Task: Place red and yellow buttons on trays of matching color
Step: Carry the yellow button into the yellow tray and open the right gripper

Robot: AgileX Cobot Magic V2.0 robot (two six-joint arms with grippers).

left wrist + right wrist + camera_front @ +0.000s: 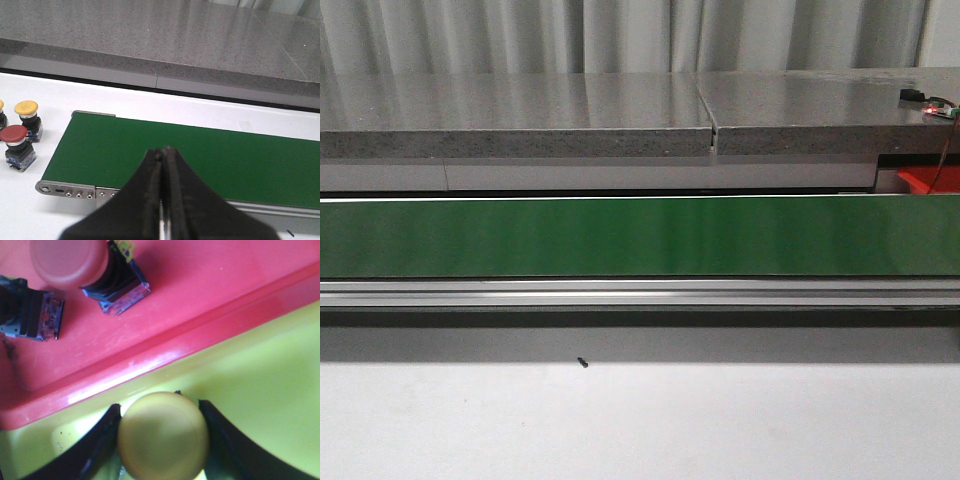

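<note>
Clamped on the yellow button (164,436), my right claw (162,440) hung over the yellow tray (260,375), so colours matched; red tray (200,295) lay at twelve o'clock, apparently holding two buttons. Left claw (164,165) was closed, empty.

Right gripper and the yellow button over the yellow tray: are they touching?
Touching. The right wrist view shows both fingers of the right gripper pressed against the yellow button.
</note>
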